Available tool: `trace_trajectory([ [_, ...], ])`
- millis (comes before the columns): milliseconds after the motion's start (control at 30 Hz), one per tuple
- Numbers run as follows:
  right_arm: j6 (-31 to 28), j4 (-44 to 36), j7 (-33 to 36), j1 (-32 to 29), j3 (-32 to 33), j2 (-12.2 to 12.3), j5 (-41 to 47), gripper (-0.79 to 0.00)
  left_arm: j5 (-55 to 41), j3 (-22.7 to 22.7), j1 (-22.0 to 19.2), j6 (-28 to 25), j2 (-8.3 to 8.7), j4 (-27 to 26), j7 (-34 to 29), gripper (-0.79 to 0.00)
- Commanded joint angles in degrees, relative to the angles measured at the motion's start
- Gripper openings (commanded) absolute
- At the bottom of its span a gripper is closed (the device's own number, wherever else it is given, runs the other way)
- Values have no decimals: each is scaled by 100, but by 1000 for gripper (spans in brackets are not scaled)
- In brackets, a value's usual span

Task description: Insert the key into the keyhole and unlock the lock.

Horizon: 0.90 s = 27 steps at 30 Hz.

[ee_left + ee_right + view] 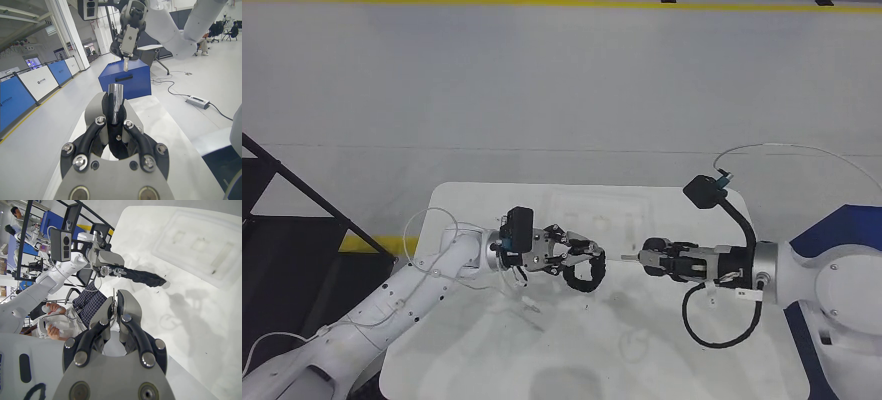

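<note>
My left gripper (577,260) is shut on the lock (588,272), a chrome cylinder (115,100) with a black cable looped behind it. It holds the lock above the middle of the white table (692,340), and the cylinder's open end faces the other arm. My right gripper (645,258) is shut on the key (625,258), whose blade points at the cylinder. In the left wrist view the key (125,65) hangs a short gap off the cylinder's end and slightly to one side. In the right wrist view the key (113,298) sits edge-on between the fingers (128,306), with the black cable (145,277) beyond.
A white foam tray (592,212) with shallow recesses lies at the table's back. A small loose piece (531,306) lies on the table under the left arm. A black frame (302,190) stands off the table's left side, and a blue cabinet (136,79) beyond its end.
</note>
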Motion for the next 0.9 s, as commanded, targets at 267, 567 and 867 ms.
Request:
trace_trajectory([
  [267,-1,3,-3,-1,0,-1,4,-785,-7,16,-7,-30,-13,39,12,-785],
  [567,-12,-164,-39,-88,-109,46,-392,-785,-145,22,187,195,-59,-53,33,-785],
  [867,215,-448,305,401,-602,179,-1515,-785,1158,278,118,1054,-309,148,885,-785],
])
